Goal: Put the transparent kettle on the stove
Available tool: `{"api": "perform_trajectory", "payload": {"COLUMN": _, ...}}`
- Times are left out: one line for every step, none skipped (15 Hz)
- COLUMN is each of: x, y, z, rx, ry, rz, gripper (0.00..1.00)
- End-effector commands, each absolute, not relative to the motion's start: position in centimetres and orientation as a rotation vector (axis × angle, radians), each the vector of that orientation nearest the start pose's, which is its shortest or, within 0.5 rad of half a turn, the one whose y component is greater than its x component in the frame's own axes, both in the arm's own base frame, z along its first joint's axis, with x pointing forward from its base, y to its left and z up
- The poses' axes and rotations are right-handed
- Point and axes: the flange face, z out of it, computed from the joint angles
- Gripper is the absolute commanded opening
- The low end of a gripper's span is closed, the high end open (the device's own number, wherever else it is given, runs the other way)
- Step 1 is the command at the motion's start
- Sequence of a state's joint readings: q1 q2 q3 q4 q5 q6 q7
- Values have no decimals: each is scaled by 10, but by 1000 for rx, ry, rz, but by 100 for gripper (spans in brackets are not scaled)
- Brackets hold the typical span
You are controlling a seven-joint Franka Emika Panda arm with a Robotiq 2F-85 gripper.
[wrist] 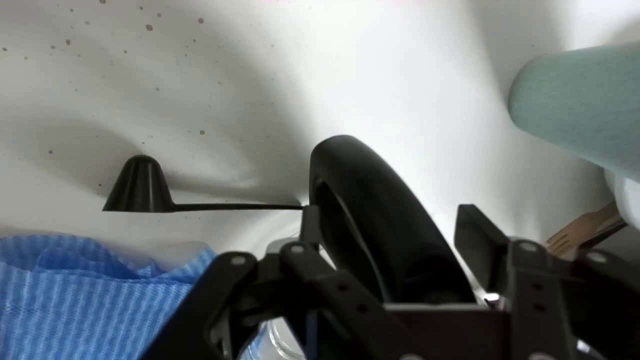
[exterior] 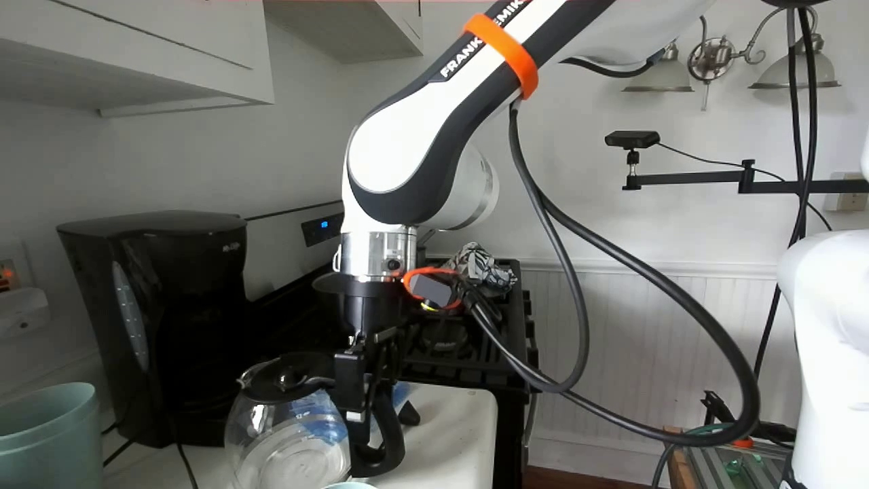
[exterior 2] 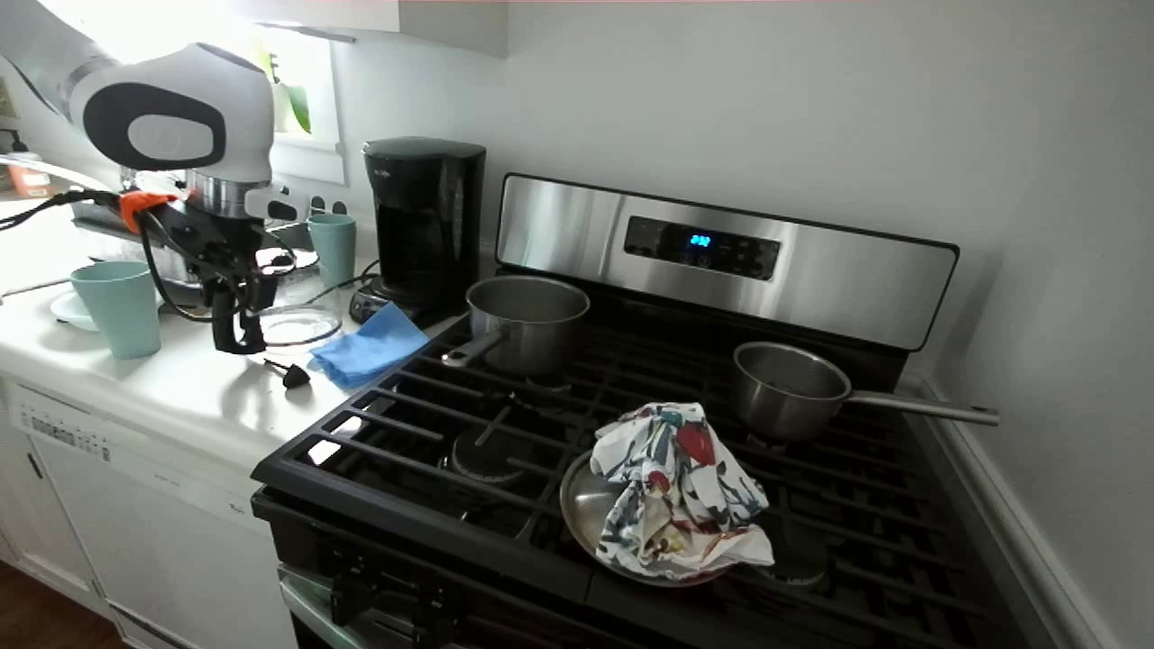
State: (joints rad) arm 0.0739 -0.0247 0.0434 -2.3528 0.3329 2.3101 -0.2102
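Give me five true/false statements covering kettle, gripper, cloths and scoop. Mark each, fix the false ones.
1. A patterned cloth is draped over a pan on the stove. True.
2. The transparent kettle is on the stove. False: it is on the white counter.
3. The gripper is open, its fingers on either side of the kettle's handle. True.
4. The black scoop lies on the white counter. True.
5. The blue cloth lies in the pan. False: it lies on the white counter.

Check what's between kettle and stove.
A blue cloth and a black scoop lie on the counter between the kettle and stove, seen in an exterior view.
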Motion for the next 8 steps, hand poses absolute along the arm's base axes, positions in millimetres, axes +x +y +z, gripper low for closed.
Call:
{"api": "perform_trajectory", "payload": {"x": 499, "y": 61, "z": 342, "rx": -2877, "ry": -128, "rz": -38, "gripper": 100}}
{"api": "perform_trajectory", "payload": {"x": 499, "y": 62, "z": 344, "rx": -2876, "ry": -132, "rz": -58, "gripper": 100}}
{"api": "perform_trajectory", "payload": {"x": 501, "y": 62, "z": 346, "rx": -2879, "ry": -138, "rz": -82, "gripper": 100}}
{"api": "perform_trajectory", "payload": {"x": 502, "y": 63, "z": 347, "rx": -2881, "ry": -140, "rz": -98, "gripper": 100}}
{"api": "perform_trajectory", "payload": {"x": 504, "y": 63, "z": 348, "rx": -2883, "ry": -148, "rz": -112, "gripper": 75}}
{"api": "perform_trajectory", "payload": {"x": 504, "y": 63, "z": 348, "rx": -2884, "ry": -152, "rz": -118, "gripper": 75}}
{"api": "perform_trajectory", "payload": {"x": 505, "y": 63, "z": 347, "rx": -2883, "ry": -157, "rz": -118, "gripper": 73}}
{"api": "perform_trajectory", "payload": {"x": 505, "y": 63, "z": 347, "rx": -2882, "ry": -158, "rz": -117, "gripper": 66}}
